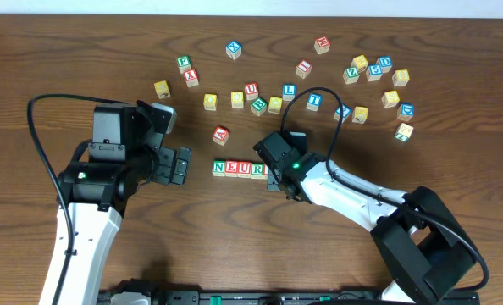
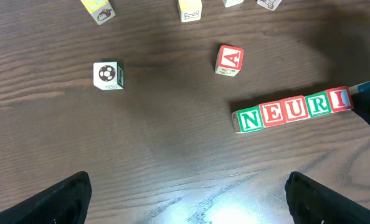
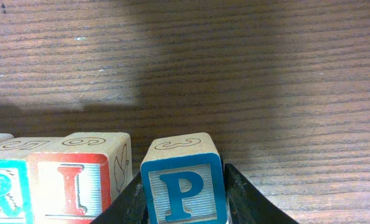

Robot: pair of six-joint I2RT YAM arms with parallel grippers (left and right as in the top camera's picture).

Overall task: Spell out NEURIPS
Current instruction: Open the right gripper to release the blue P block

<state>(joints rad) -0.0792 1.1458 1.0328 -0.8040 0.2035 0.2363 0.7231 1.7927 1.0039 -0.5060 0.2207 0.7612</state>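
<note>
From above, the left arm bent over the table's (image 1: 82, 51) left side, the left gripper (image 1: 184, 166) pointing right with its jaws wide apart and holding nothing. The right arm stretched in low from the lower right corner, the right gripper (image 1: 271, 174) at the right end of the lettered row (image 1: 239, 169).

The left wrist view showed the row reading N, E, U, R, I, with an A cube (image 2: 229, 60) and a soccer-ball cube (image 2: 108, 75) lying apart from it.

In the right wrist view, dark fingers (image 3: 250, 202) pressed both sides of the P cube (image 3: 182, 186), which stood upright just beside the I cube (image 3: 79, 183), a thin gap between them.
</note>
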